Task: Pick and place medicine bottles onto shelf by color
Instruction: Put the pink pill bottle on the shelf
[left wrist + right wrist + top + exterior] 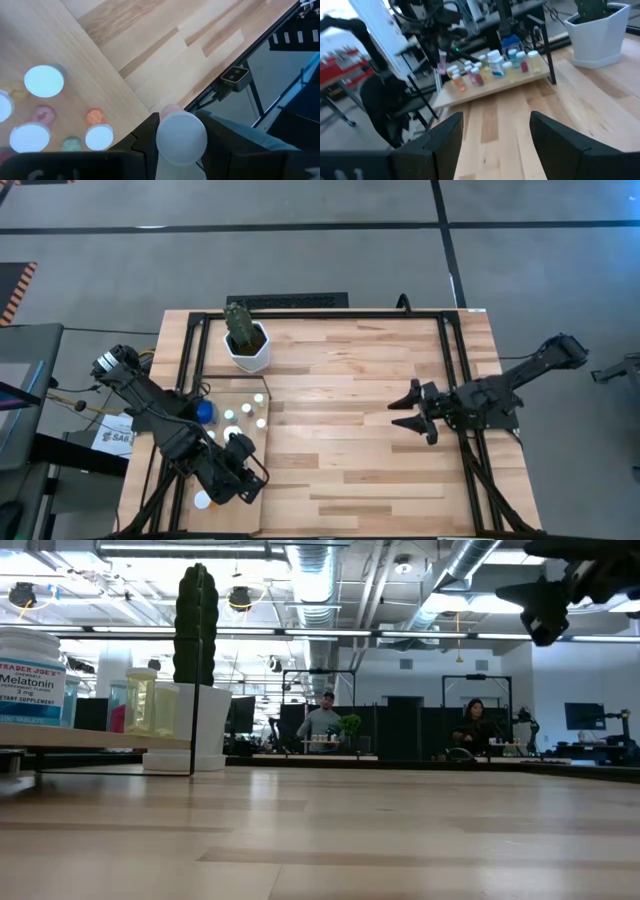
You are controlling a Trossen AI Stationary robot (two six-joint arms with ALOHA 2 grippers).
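1. High view: the left gripper hangs over the near end of the shelf, the pale board at the left side of the surface. Several medicine bottles stand on the board as white caps, with a larger blue-capped bottle among them. The right gripper waits at mid-right, well apart from the board, jaws spread. A white pot with a cactus stands beyond the shelf.
2. Low view: the shelf edge shows at the left, carrying a melatonin bottle and a pale yellow bottle. The pot stands behind. Two people are in the room beyond.
3. Left wrist view: the jaws are clamped on a white-capped bottle by the board's edge; other caps stand on the board.
4. Right wrist view: the fingers stand wide apart, holding nothing; the bottles cluster on the shelf far ahead.
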